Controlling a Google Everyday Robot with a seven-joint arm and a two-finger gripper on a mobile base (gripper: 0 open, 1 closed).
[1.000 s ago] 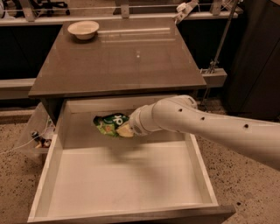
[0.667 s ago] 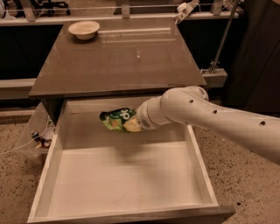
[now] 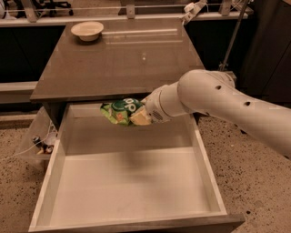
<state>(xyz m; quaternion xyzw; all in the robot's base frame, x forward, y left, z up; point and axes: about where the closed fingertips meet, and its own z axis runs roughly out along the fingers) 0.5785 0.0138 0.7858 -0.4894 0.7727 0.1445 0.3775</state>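
A green chip bag hangs in the air over the back of the open white drawer, just below the counter's front edge. My gripper is shut on the bag's right end, and the white arm reaches in from the right. The bag sits level with the brown countertop's lip. The drawer floor below shows only the bag's shadow.
A pale bowl stands at the countertop's far left corner. A white object lies beyond the counter's far right corner, beside a metal pole. Cables lie on the speckled floor left of the drawer.
The arm has lifted the green bag up and slightly right, from inside the drawer's back to the level of the counter's front edge.
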